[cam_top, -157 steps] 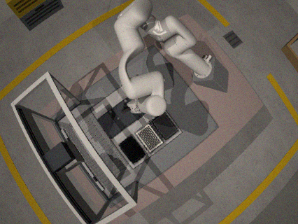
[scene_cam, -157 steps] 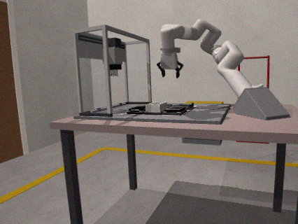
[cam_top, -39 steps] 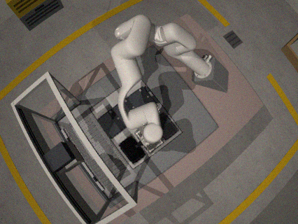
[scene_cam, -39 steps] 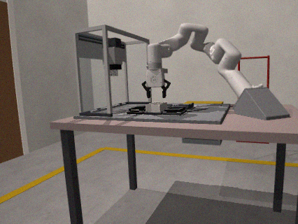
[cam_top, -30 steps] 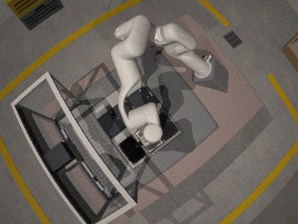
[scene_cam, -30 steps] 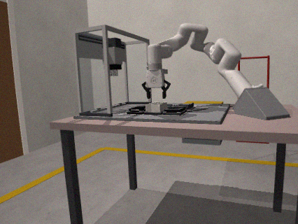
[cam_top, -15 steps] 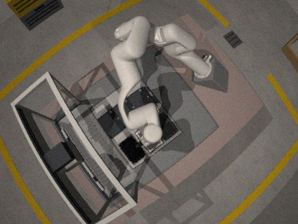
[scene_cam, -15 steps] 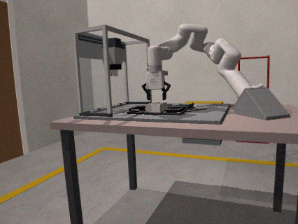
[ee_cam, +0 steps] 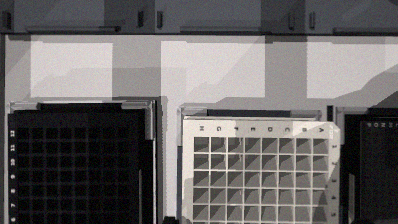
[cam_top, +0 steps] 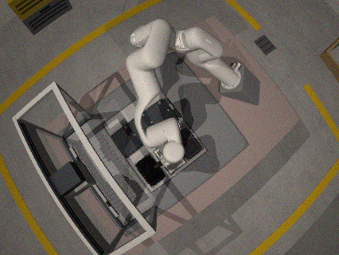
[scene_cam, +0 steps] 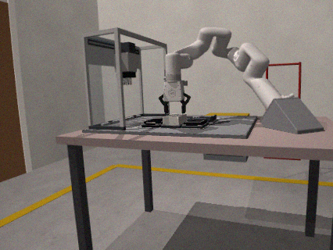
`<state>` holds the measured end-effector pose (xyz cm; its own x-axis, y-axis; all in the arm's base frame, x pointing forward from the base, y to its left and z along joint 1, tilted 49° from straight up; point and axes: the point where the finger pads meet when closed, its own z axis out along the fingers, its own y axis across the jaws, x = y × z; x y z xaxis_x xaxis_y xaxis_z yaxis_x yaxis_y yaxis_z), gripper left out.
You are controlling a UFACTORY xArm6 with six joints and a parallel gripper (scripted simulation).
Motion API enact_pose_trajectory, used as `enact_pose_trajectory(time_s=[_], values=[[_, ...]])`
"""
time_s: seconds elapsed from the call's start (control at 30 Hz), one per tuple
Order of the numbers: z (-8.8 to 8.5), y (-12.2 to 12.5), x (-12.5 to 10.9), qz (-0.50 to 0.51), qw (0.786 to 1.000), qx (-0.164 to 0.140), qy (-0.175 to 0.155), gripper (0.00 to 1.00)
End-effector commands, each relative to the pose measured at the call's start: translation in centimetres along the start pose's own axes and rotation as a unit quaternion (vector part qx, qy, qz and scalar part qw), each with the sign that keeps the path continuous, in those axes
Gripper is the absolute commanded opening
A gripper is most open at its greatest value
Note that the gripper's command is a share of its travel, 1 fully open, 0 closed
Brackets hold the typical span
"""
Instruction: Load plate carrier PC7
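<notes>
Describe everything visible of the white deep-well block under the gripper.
The deep-well block is white and boxy, with a grid of square, shadowed wells and a row of letters printed along its top rim. It sits level in its nest, between a black plate on one side and another dark plate on the other. The open gripper hangs directly above it, fingers straddling but not touching.
</notes>
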<state>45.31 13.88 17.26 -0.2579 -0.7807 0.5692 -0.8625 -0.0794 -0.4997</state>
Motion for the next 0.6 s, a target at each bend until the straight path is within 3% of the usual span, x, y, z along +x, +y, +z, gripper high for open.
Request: enact_pose_trajectory(time_s=[0.0,0.57], values=[[0.1,-0.1,0.0,0.0,1.0,0.001,-0.001,1.0],[1.1,-0.1,0.0,0.0,1.0,0.001,-0.001,1.0]])
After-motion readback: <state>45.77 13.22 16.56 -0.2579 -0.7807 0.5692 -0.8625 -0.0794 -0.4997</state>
